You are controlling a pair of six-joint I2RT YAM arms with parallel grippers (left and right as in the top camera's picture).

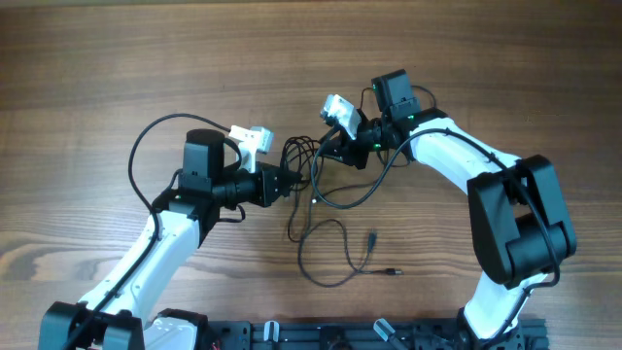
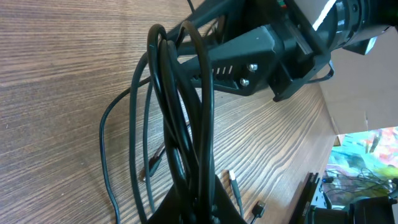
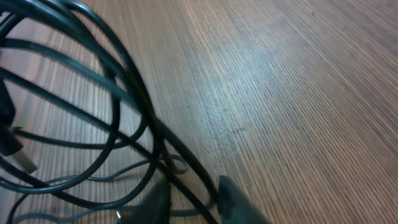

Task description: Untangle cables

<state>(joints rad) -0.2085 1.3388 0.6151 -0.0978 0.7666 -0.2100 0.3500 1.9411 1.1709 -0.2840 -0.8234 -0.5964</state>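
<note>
The bundle of thin black cables (image 1: pixel 301 160) is seen in the middle of the overhead picture, held up above the brown wooden table (image 1: pixel 97 58), between the two grippers. Loose loops are spread down toward the lower middle, where small plug ends (image 1: pixel 372 236) are seen lying away from the knot.

The step in hand is judged to be this: one cord is to be taken out of the bundle while the rest is held in place. For this to be done well, only one cord should be caught, not two. It should be pulled slowly and sideways, toward the right of the overhead picture, so that the loops are slid open and not drawn tight. The bundle should be held low and firm, or the whole knot may be dragged along.

The left gripper (image 1: pixel 292 183) is closed tight on the cables. In the left wrist picture the loops are seen rising from the pinch at the bottom middle.

The right gripper (image 3: pixel 196 208) is set narrow. One cord is seen running between its two dark fingertips (image 3: pixel 236 202) at the bottom of the right wrist picture. That cord is not pinched yet.
</note>
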